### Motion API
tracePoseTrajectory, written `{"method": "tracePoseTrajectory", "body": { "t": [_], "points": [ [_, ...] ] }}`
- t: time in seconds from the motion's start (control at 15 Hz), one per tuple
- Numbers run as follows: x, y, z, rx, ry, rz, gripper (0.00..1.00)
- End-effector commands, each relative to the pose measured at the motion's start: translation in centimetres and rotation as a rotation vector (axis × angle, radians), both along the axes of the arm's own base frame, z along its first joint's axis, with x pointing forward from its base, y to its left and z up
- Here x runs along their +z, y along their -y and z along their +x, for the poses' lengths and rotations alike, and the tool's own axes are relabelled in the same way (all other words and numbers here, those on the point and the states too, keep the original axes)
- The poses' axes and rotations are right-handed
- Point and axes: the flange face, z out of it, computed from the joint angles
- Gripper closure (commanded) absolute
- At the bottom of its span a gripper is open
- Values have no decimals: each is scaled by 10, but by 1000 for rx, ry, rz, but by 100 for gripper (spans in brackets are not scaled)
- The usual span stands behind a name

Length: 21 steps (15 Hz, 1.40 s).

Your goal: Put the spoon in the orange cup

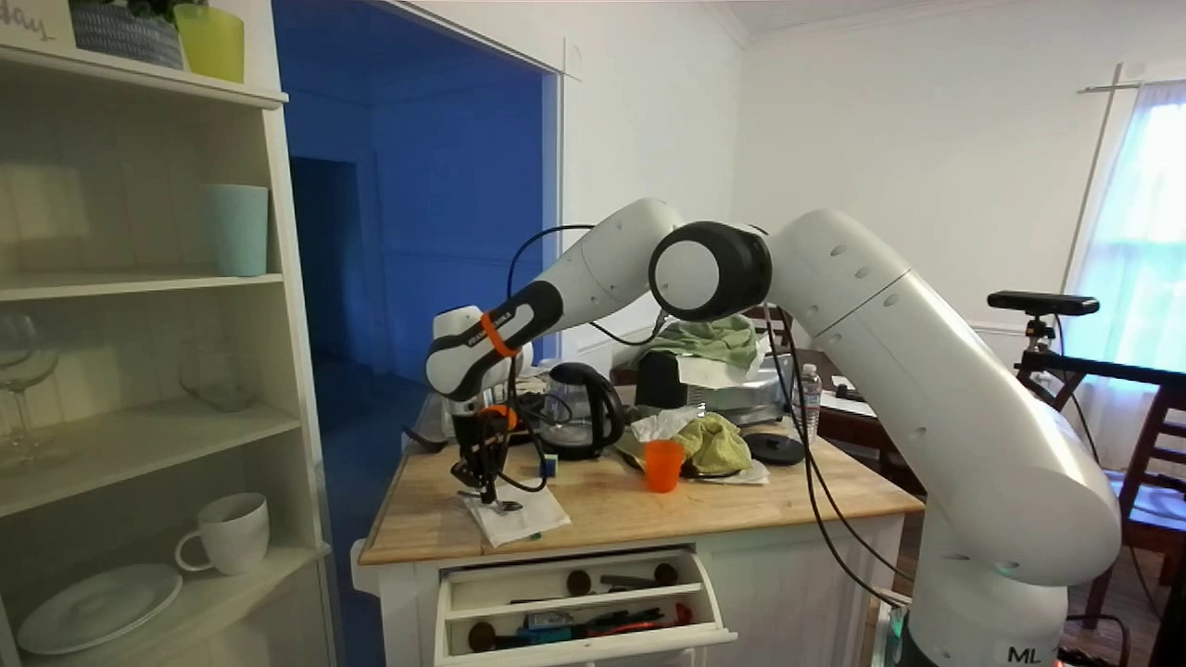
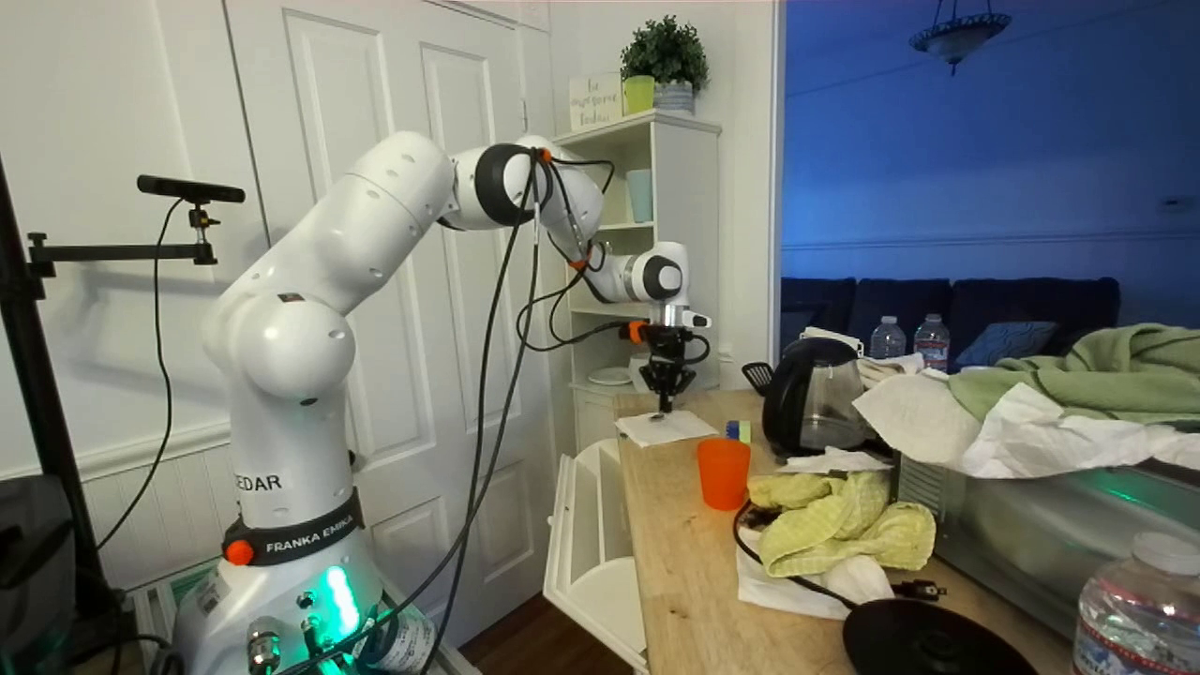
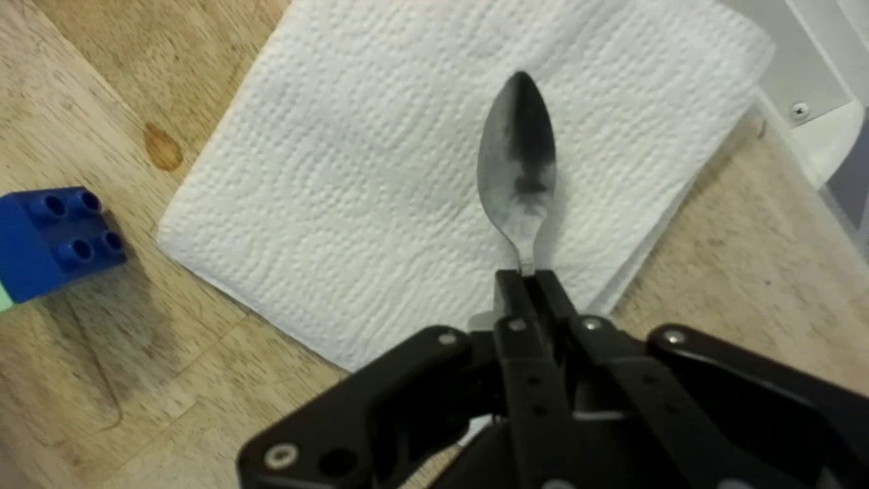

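Note:
In the wrist view my gripper [image 3: 526,275] is closed on the neck of a metal spoon [image 3: 517,153], with its bowl pointing away from the fingers. The spoon lies on, or just over, a folded white paper towel [image 3: 353,183]; I cannot tell which. Most of the handle is hidden under the gripper. In an exterior view the gripper [image 1: 487,496] is low at the towel, and the spoon bowl [image 1: 509,506] shows beside it. The small orange cup [image 1: 663,466] stands upright on the wooden counter, and it shows in both exterior views [image 2: 723,474]. It is out of the wrist view.
A blue toy block [image 3: 58,238] sits beside the towel. The dark kettle [image 1: 579,409] stands behind it, farther back than both gripper and cup. A yellow-green cloth [image 1: 715,445] lies close to the cup. An open drawer [image 1: 584,607] juts out below the counter's front edge.

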Motion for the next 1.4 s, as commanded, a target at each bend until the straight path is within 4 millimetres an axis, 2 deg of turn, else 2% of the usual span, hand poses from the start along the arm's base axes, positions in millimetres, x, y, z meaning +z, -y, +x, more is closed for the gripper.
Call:
{"method": "tracePoseTrajectory", "body": {
  "t": [0.0, 0.13, 0.27, 0.47, 0.6, 0.87, 1.07, 1.33],
  "points": [
    [55, -13, -22, -77, -38, -6, 98],
    [83, -8, -36, -142, -69, -14, 98],
    [109, 9, -53, -222, -94, -18, 98],
    [142, 55, -88, -371, -106, -14, 98],
    [158, 88, -115, -478, -102, 4, 98],
    [179, 146, -178, -680, -75, 40, 98],
    [188, 176, -222, -817, -43, 54, 98],
    [189, 206, -261, -990, 36, 16, 98]
  ]
}}
